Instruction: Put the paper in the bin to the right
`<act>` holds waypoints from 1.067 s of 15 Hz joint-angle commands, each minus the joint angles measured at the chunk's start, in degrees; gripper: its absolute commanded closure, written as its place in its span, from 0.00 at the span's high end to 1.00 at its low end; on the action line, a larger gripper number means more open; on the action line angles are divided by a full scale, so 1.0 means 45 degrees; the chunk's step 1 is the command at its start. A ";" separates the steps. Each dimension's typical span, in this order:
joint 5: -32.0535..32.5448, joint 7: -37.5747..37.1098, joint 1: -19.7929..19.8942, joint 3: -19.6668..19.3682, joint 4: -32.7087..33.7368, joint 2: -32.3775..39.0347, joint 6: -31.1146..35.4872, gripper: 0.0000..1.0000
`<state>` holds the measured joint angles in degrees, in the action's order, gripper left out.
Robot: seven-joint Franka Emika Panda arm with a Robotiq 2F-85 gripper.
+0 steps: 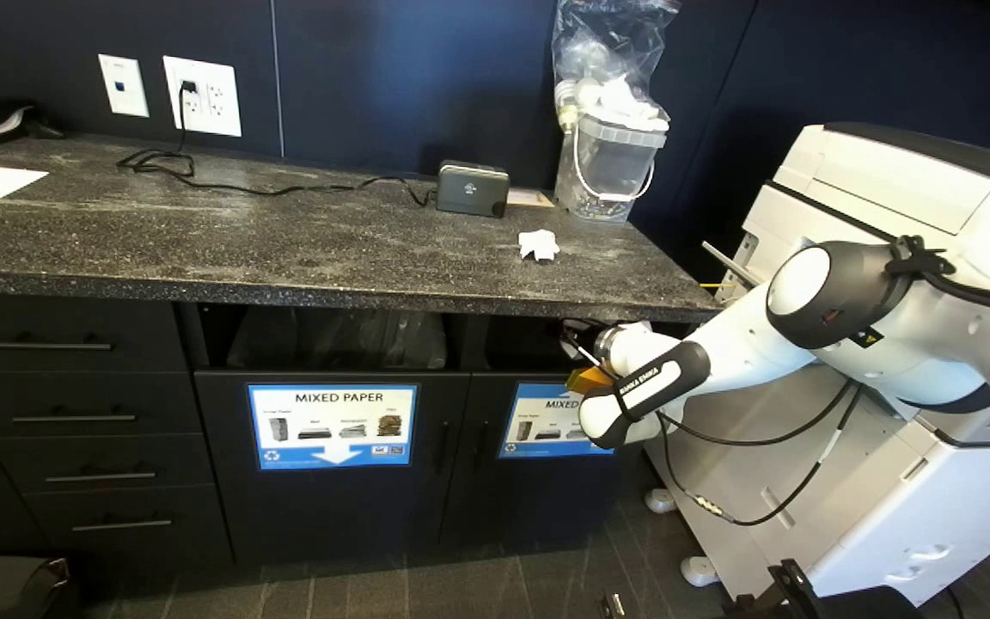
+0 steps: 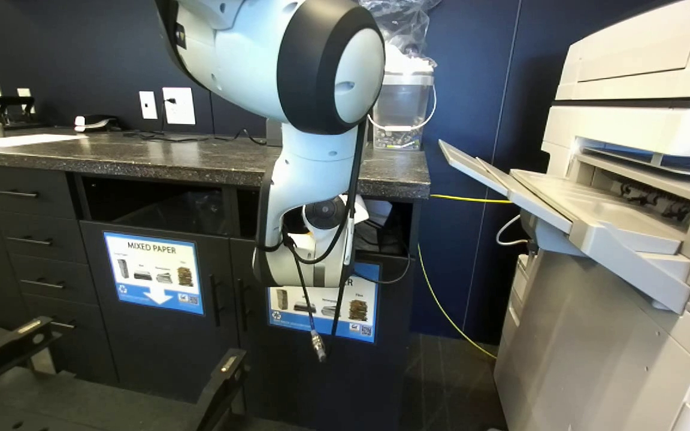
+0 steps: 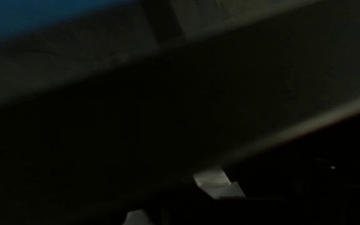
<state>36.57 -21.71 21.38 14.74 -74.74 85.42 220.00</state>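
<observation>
A small crumpled white paper (image 1: pixel 538 245) lies on the counter near its right end; the arm hides that spot in the other exterior view. The bin (image 1: pixel 538 503) is the right dark compartment with a blue-edged label, partly covered by the arm; it also shows in an exterior view (image 2: pixel 333 383). My gripper (image 1: pixel 581 334) is at the bin's opening under the counter, its fingers mostly hidden. The wrist view is very dark. A pale paper-like piece (image 3: pixel 216 184) shows low in it, with another pale patch at the bottom edge. I cannot tell whether the gripper holds either.
The counter edge (image 1: pixel 332 297) runs above the openings. A left compartment with a "MIXED PAPER" label (image 1: pixel 336 425) stands beside the bin. A dark box (image 1: pixel 472 189) and clear bucket (image 1: pixel 607 168) stand on the counter. A printer (image 1: pixel 882 481) is at the right.
</observation>
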 commanded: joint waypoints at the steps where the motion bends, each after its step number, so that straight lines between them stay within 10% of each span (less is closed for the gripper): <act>1: -0.0579 -0.0137 -0.0240 -0.0105 0.0232 0.0000 -0.0194 1.00; 16: -0.4802 0.2059 -0.1647 -0.1347 -0.1772 -0.0699 0.1195 1.00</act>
<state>20.91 -16.00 16.64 11.04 -77.74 84.75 220.05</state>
